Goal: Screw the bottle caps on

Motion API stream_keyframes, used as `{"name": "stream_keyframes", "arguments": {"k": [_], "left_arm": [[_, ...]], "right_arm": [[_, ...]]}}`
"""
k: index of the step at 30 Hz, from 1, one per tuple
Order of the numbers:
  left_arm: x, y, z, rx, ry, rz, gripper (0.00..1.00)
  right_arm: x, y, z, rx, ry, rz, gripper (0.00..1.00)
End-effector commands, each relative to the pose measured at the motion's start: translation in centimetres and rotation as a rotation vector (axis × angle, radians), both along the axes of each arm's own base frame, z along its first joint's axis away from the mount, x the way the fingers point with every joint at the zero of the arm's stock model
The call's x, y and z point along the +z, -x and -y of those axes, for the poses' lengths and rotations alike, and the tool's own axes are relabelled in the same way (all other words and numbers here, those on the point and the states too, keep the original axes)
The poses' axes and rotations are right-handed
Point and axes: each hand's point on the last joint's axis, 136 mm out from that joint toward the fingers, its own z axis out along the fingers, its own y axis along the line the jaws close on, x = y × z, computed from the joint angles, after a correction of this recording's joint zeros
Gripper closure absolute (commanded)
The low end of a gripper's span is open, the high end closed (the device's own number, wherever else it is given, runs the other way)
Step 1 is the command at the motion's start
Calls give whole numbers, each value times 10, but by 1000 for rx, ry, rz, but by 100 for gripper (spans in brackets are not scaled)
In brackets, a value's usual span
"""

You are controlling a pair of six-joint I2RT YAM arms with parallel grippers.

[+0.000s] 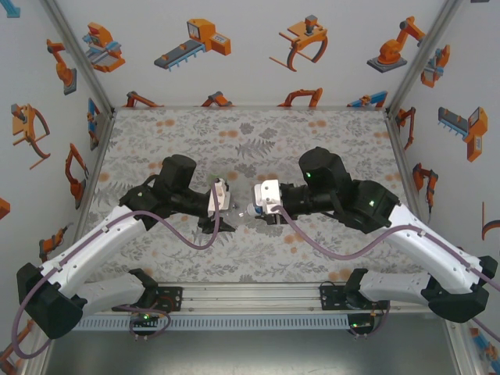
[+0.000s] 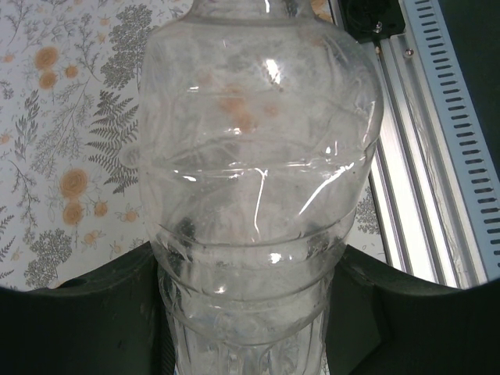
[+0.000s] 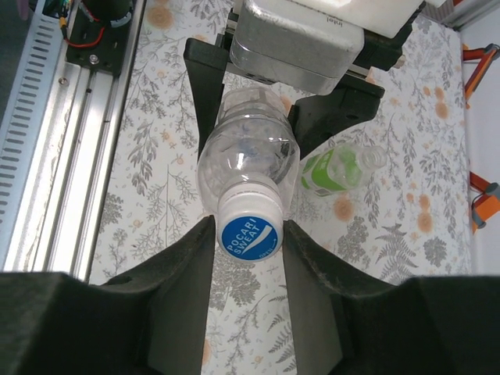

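Count: bottles 2; caps 1.

Near edge: aluminium rail [image 3: 55, 156].

Table centre, top view: both grippers meet, with the clear bottle [image 3: 248, 160] between them.

Right gripper [image 3: 248, 244]: jaws narrowed to the width of the cap [image 3: 248, 233], one finger pressed on each side. The cap has a white skirt and a blue top printed POCARI SWEAT; it sits on the neck of the clear bottle.

Clear bottle: nothing seen inside; the floral print reads through its wall. Its body runs away from the right gripper into the left gripper [image 2: 250, 262], whose fingers close on the lower body from both sides.

Beyond, on the floral table [image 1: 328, 133]: green bottle [image 3: 332, 172], lying on its side, well below both grippers; contents cannot be told.
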Motion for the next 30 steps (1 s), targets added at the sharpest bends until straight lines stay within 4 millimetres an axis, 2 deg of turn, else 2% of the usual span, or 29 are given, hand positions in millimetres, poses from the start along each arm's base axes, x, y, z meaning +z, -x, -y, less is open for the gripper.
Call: {"name": "stream_keyframes", "arguments": {"k": [1,5,8,10,15,20,25,30], "left_arm": [[14,7,2,-45,35,18,100],[14,6,2,-38,32,19,100],[14,3,2,-26,28,17,100],[15,2,3,-20,30,18,100],[14,0,4,-14,31,12,100],[13,-1,5,-14,32,7,100],[13,-1,5,-12,33,7,100],[13,-2,5,-5,29,10,100]], "right_arm": [[2,1,-2,11,-12,23,66],[1,1,-2,-7,-14,-11,83],[1,-13,-5,-142,-45,-129,100],[3,-32,-6,-310,-117,-255,100],[0,-53,-4,-568,-291,-615,100],[-13,-76,6,-871,-396,-992,100],[-44,-90,28,-1184,-513,-1337,100],[-50,-92,25,-1239,-504,-1402,100]]}}
